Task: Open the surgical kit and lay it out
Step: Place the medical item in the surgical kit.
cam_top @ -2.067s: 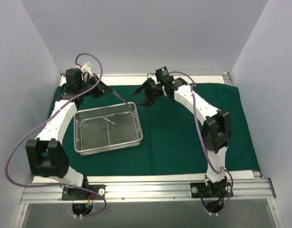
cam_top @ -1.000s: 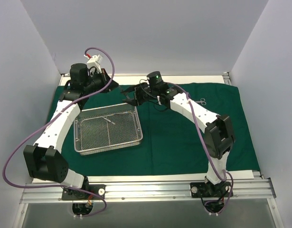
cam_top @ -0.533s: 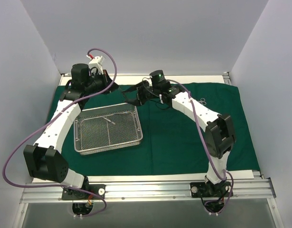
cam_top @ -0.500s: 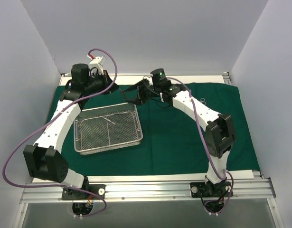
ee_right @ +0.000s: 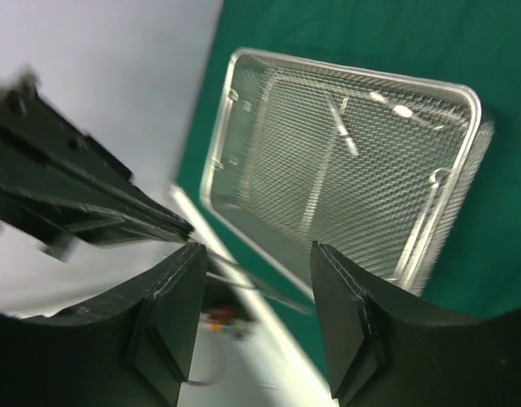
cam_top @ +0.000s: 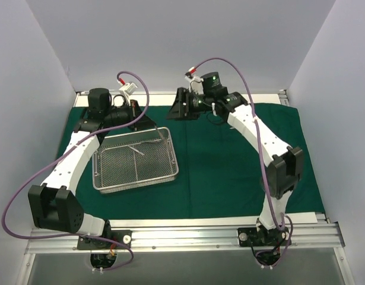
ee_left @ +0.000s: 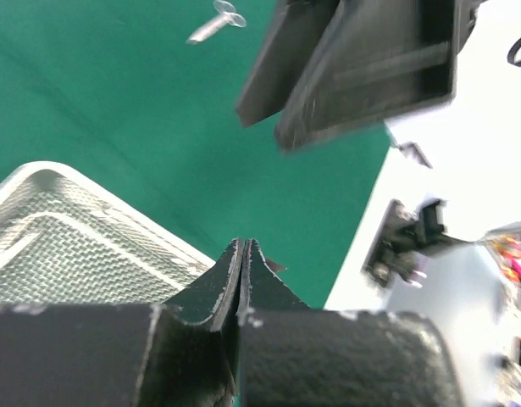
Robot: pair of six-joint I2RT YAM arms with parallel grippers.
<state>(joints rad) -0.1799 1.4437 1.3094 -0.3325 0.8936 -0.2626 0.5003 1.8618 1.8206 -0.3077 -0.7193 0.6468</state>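
While the dark green cloth [cam_top: 229,172] lies spread flat under both arms, the silver wire-mesh tray [cam_top: 119,169] sits on its left half, slightly askew, with a thin metal instrument [cam_top: 136,151] lying inside it towards the far side. Off on the bare cloth, well apart from the tray, I can see another small metal instrument [ee_left: 216,21]. Above the tray's far right corner the left gripper [cam_top: 151,122] has its jaws pressed tight together, nipping a slim metal rod [ee_right: 260,287] that pokes out past the tips and slants down over that corner. Facing it, near the far edge of the cloth, the right gripper [cam_top: 180,109] hangs in the air with its jaws standing well apart and nothing between them; its fingers [ee_right: 171,314] frame the tray and the other gripper's tips in its own camera. Purple cables [cam_top: 16,196] loop off both arms
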